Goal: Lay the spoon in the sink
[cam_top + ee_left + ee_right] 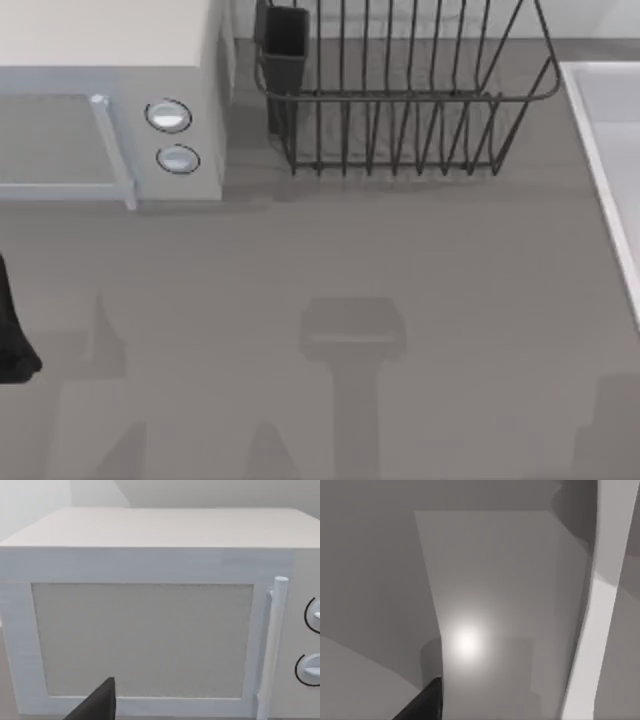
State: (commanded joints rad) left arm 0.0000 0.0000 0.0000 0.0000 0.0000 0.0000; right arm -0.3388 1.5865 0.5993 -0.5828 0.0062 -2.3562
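The left arm sits parked at nine o'clock facing the white box-shaped microwave; the pale rectangular sink waits at three o'clock; jaws' state cannot be told.

Microwave front and knobs: no legible lettering or numerals.
Dish rack: no label or brand.
Sink rim: no markings.
Table: no signs.

Our table layout
We see the microwave at back left, dish rack beside it, sink at right.
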